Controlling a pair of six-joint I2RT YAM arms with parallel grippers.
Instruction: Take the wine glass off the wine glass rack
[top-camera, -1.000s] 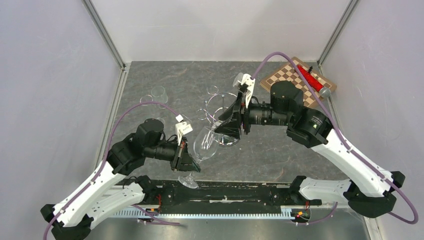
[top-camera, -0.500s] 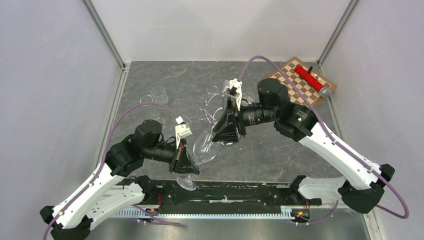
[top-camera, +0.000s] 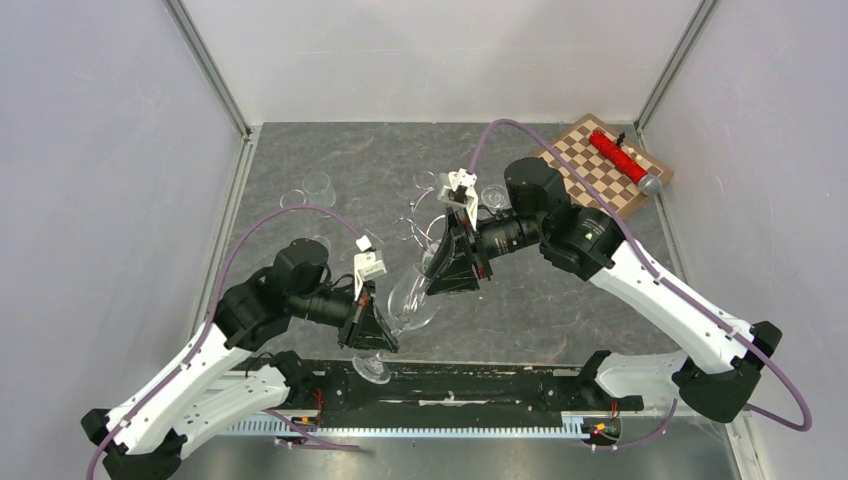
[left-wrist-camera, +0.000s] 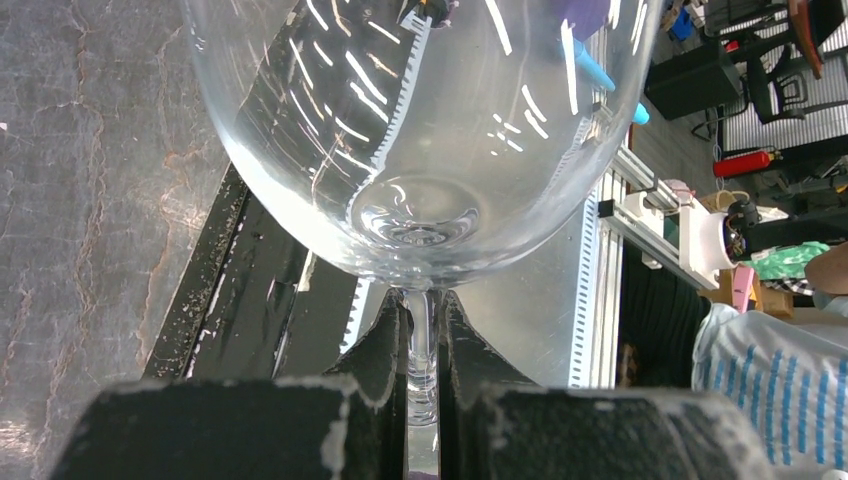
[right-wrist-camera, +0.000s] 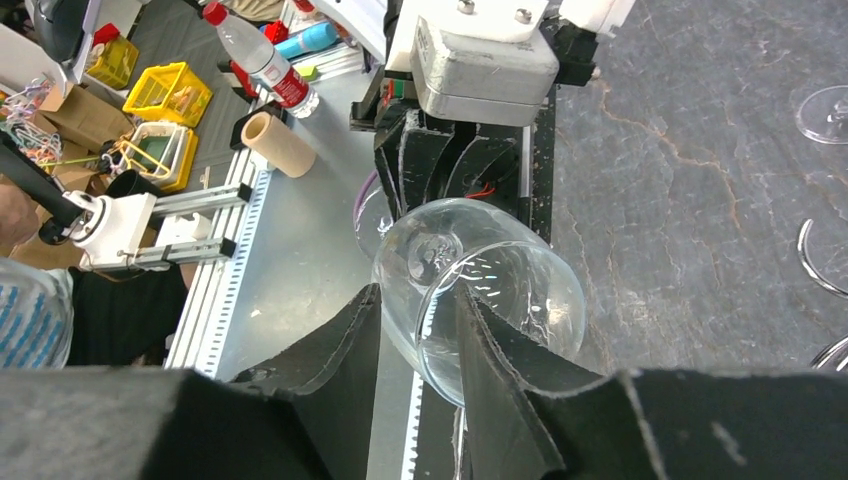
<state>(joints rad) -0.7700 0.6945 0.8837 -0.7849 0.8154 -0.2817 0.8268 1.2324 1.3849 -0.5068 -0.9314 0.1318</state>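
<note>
wine glass (left-wrist-camera: 420, 120), stem pinched between left fingers (left-wrist-camera: 382, 352)

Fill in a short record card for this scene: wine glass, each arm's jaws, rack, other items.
wine glass: off the rack, tilted, held in the air
left jaws: shut on its stem
right jaws: astride the bowl's rim, grip unclear
wine glass rack: standing behind the right jaws
other: second glass far left, chessboard far right

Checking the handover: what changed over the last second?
The right gripper came down toward the wine glass, its jaws narrowing, and now straddles the rim. The left gripper stayed shut on the stem, with the glass tilted as before.
</note>
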